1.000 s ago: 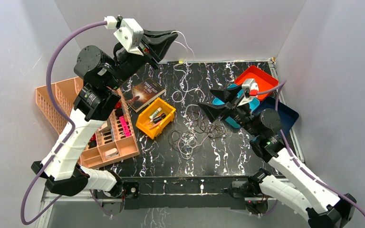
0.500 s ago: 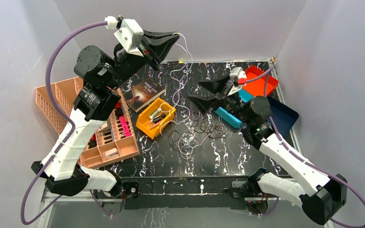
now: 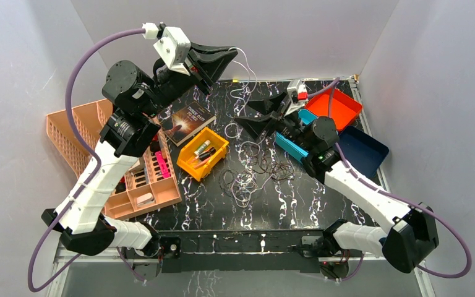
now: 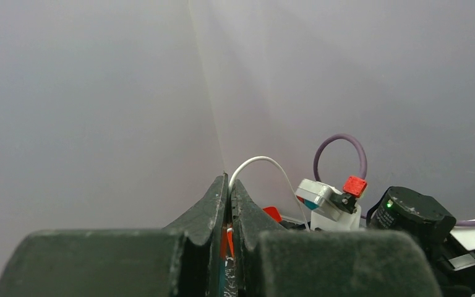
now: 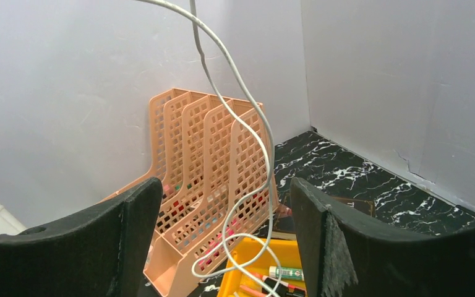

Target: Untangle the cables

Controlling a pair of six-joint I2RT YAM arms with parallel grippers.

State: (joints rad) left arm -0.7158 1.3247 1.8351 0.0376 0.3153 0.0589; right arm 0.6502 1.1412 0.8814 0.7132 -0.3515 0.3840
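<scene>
My left gripper [image 3: 231,53] is raised high at the back, shut on a white cable [image 3: 245,69] that hangs from its tips down to the table. In the left wrist view the cable [image 4: 266,162] arcs out of the shut gripper tips [image 4: 229,180]. My right gripper [image 3: 242,114] stands open just right of the hanging strand. In the right wrist view the white cable [image 5: 256,130] dangles and loops between its two wide-apart fingers [image 5: 142,210], touching neither. A tangle of dark cables [image 3: 265,164] and pale loops [image 3: 241,187] lies mid-table.
A peach file rack [image 3: 74,133] stands at the left, with a book [image 3: 188,120] and a yellow bin [image 3: 203,153] of small items beside it. Behind the right arm sit a red tray [image 3: 340,105], a teal bin [image 3: 290,150] and a dark blue tray [image 3: 365,151].
The right arm has swung left and toward the back, bringing its open jaws around the hanging white cable. The left gripper has shifted slightly right, still gripping the cable.
</scene>
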